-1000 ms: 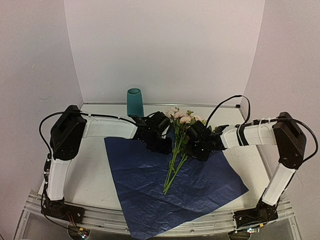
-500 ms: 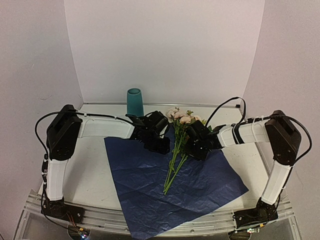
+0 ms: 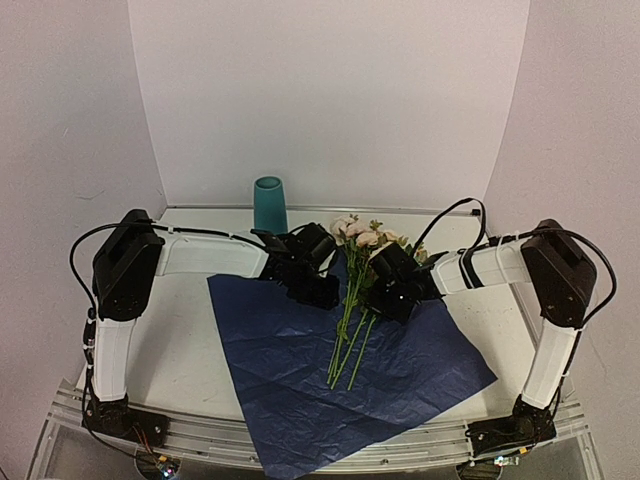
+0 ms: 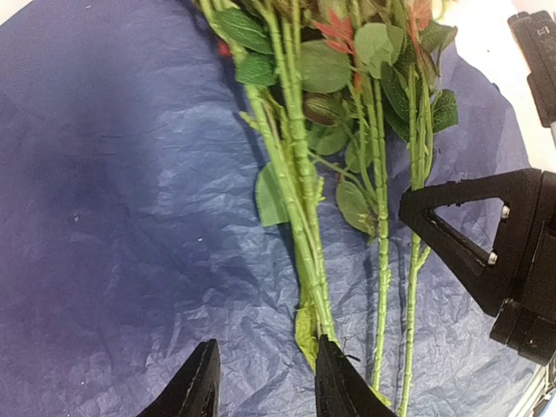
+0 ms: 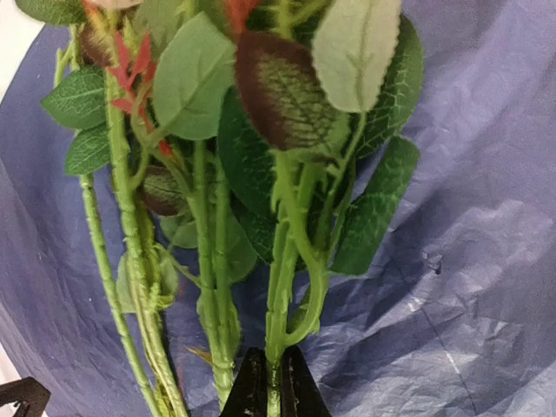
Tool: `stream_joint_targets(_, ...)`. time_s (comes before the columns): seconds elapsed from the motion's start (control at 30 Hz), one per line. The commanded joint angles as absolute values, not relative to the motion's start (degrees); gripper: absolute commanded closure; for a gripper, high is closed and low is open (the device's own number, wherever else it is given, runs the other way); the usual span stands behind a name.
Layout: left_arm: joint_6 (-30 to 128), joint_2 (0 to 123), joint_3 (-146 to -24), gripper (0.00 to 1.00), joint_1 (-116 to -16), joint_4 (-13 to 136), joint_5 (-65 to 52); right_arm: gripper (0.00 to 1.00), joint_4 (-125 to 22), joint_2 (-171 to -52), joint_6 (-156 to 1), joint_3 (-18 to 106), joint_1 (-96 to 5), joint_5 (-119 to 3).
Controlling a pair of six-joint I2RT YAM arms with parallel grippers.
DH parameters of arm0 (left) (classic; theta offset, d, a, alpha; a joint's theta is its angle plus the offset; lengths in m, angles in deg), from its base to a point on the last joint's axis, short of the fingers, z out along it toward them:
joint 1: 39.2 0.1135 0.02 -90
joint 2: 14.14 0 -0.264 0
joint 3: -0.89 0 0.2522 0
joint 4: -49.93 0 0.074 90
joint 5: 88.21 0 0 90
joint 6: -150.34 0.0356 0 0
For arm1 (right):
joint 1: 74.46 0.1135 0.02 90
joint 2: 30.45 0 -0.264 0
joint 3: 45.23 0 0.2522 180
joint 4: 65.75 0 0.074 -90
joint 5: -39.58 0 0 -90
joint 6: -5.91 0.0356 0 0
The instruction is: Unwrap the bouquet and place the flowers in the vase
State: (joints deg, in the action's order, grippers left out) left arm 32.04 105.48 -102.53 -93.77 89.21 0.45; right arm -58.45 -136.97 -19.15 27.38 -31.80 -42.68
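While both arms reach over the far half of one spread dark-blue paper on the desk, the flowers lie on it. Their long axis runs from the paper's middle to its far edge, blooms farthest. One teal vase stands upright beyond the paper's far-left corner.

Left wrist view: the left claw is spread over the paper, one finger beside the stems. About four stems show; exact count unclear.

Right wrist view: the right claw is pressed together, pinching one green stem.
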Motion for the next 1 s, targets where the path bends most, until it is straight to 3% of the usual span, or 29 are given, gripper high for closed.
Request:
stream_joint_targets(0.0,32.83,101.94,-102.93,0.6,-93.45,88.74,0.77,0.97,-57.24,-133.98,-19.65,26.41,-32.09,-40.3)
stream_joint_targets(0.57,33.04,101.51,-104.16,0.6,-93.43,88.74,0.71,0.95,-50.39,-115.4,-13.33,18.56,-32.09,-26.26)
stream_joint_targets(0.77,32.93,99.25,-104.15,0.6,-93.46,88.63,1.04,1.0,-53.91,-109.86,-32.29,21.11,-32.08,-27.94)
stream_joint_targets(0.97,31.37,94.64,-105.88,0.6,-93.44,87.91,-0.04,1.0,-70.55,-99.44,-50.34,14.89,-32.08,-42.02)
